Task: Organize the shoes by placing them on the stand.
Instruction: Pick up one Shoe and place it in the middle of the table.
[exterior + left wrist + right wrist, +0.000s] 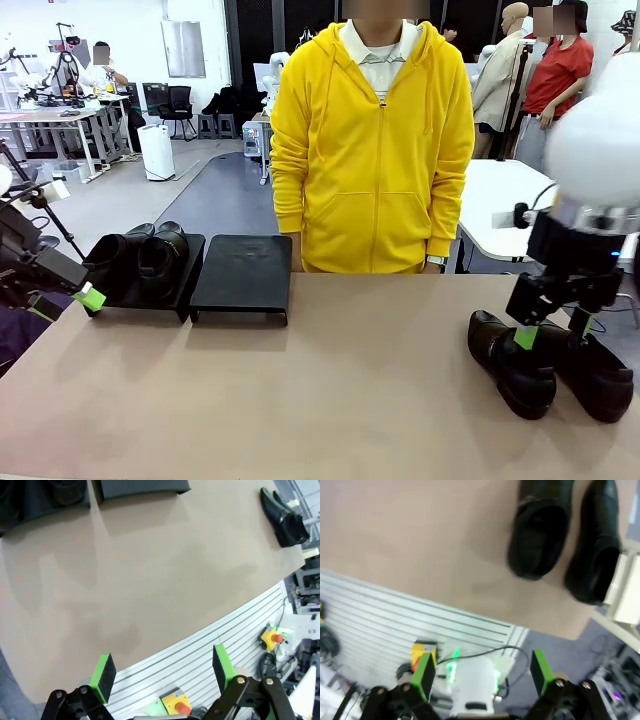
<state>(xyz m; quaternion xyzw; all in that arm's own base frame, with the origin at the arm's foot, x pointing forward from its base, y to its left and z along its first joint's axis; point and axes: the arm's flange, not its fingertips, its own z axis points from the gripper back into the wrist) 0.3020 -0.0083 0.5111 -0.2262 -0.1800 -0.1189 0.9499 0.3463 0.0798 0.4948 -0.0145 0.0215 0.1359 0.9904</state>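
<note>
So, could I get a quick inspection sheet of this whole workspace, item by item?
Surface: tan table, flat.
Job's things: stand at far left; racked pair on its left tray; loose pair on the table, right side.
Clutter: nothing seen.
Grippers: left gripper open, beside the stand; right gripper open, above the loose pair, not touching.
Cables: one cable below the table's near edge.
Surroundings: person in yellow hoodie at the far side.

Two shoes (140,262) on stand (242,272) left tray; other pair (545,368) on table (330,390).
</note>
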